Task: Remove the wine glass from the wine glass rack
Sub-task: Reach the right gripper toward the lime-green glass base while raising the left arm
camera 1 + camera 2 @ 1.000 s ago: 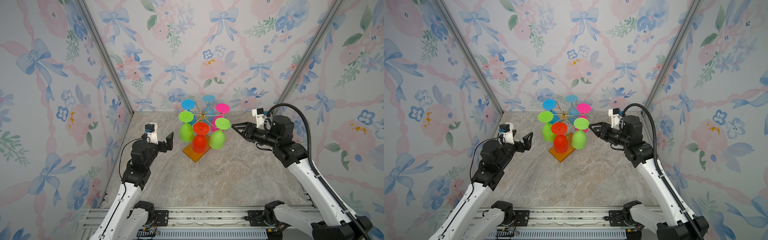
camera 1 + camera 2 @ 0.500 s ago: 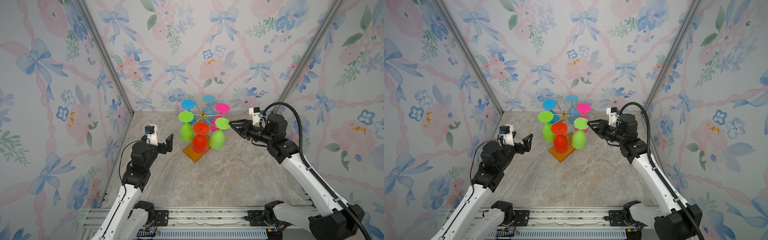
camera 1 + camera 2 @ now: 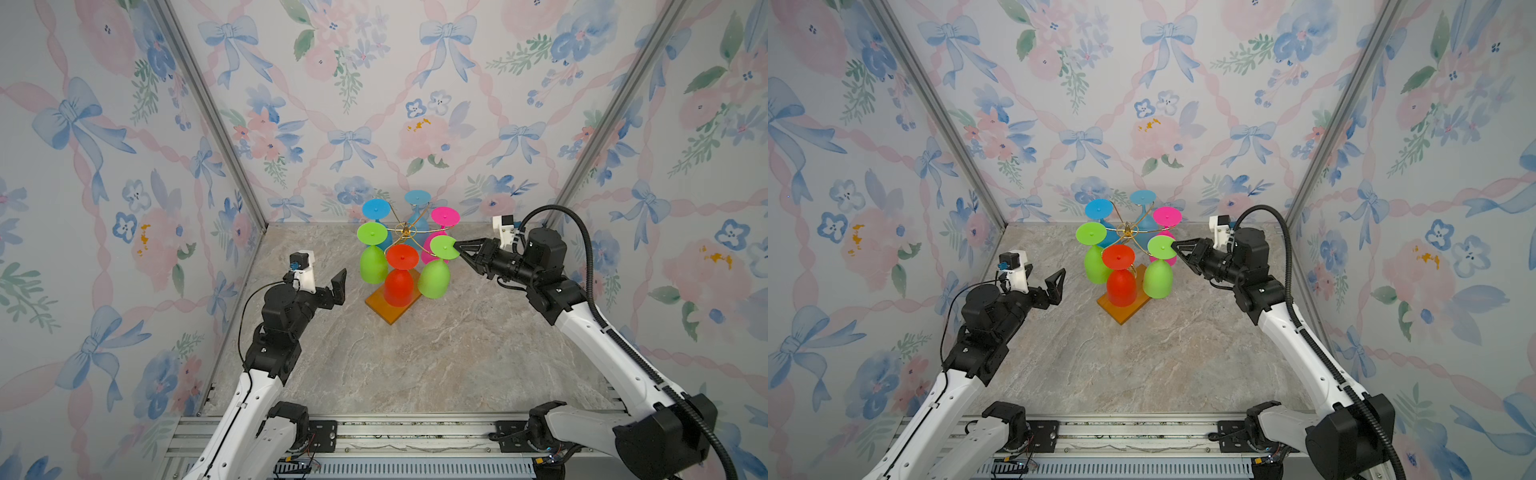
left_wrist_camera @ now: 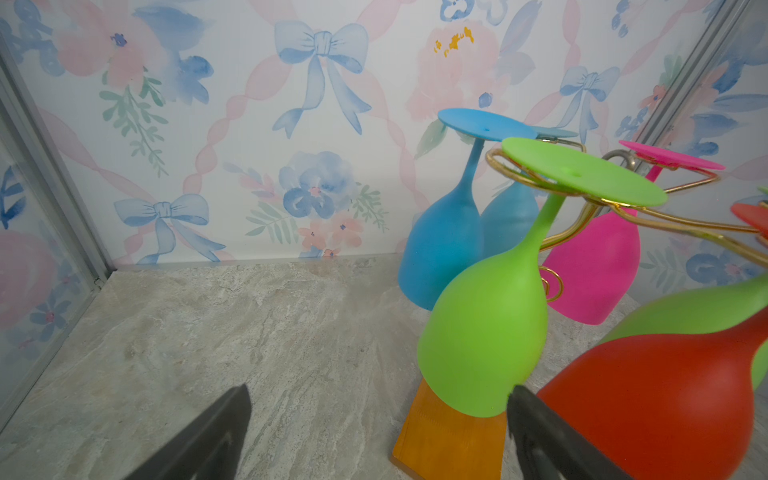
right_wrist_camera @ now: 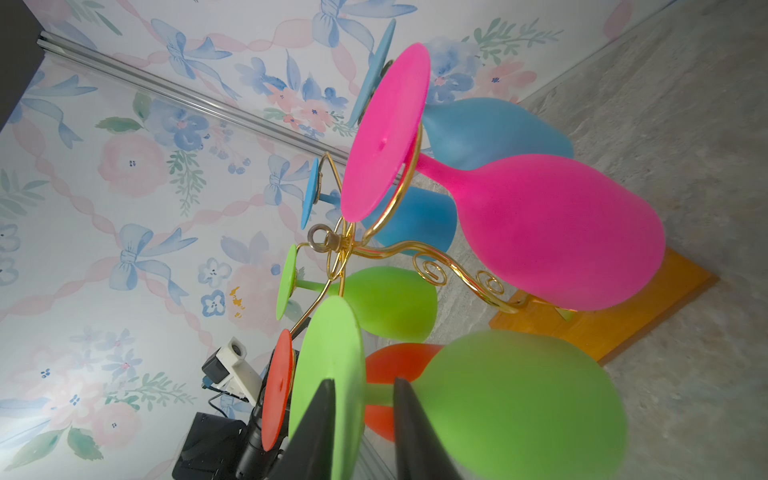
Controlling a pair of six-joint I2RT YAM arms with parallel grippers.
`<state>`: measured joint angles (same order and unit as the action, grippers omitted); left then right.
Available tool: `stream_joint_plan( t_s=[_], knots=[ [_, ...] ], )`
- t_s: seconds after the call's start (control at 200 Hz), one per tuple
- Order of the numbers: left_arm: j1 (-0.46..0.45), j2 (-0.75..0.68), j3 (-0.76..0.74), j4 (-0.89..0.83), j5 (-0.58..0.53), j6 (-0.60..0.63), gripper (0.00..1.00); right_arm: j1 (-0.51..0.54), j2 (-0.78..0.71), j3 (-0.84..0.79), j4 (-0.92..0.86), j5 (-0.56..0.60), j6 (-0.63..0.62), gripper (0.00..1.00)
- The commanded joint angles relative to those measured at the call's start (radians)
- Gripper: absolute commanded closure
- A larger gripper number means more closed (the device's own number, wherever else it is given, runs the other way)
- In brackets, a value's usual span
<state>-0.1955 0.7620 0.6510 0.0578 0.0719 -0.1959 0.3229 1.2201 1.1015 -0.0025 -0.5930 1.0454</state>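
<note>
The gold wire wine glass rack point(image 3: 404, 229) stands on its orange-brown wooden base point(image 3: 392, 309) at the back middle of the table. Several coloured glasses hang upside down from it. The right-hand green wine glass point(image 3: 434, 279) hangs nearest my right gripper point(image 3: 457, 248). In the right wrist view the right gripper point(image 5: 365, 382) straddles the rim of the glass's foot disc point(image 5: 328, 374). One finger lies over the disc's top face and the other under it beside the stem, with a small gap left. My left gripper point(image 3: 338, 286) hovers wide open and empty, left of the rack.
A red glass point(image 3: 399, 282), another green glass point(image 3: 372, 266), a pink glass point(image 3: 444, 217) and two blue ones point(image 3: 376, 210) hang close around the same rack. Floral walls close in the table at the back and both sides. Bare marble tabletop point(image 3: 395, 365) lies in front.
My right gripper has moved left up to the green glass's foot and its jaws have narrowed around the rim. The left arm has hardly moved.
</note>
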Motion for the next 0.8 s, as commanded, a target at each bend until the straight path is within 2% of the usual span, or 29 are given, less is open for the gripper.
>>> stream_joint_plan(
  t_s=[0.0, 0.565, 0.795],
  knots=[
    [0.004, -0.012, -0.01, 0.027, 0.0, -0.015, 0.02, 0.013, 0.009, -0.009, 0.051, -0.024, 0.024, 0.77],
    [0.005, -0.019, -0.014, 0.03, -0.015, -0.014, 0.02, 0.019, -0.02, -0.023, 0.075, -0.022, 0.075, 0.95],
    [0.005, -0.021, -0.016, 0.034, -0.017, -0.018, 0.02, 0.034, -0.046, -0.031, 0.07, -0.02, 0.095, 0.98]
  ],
)
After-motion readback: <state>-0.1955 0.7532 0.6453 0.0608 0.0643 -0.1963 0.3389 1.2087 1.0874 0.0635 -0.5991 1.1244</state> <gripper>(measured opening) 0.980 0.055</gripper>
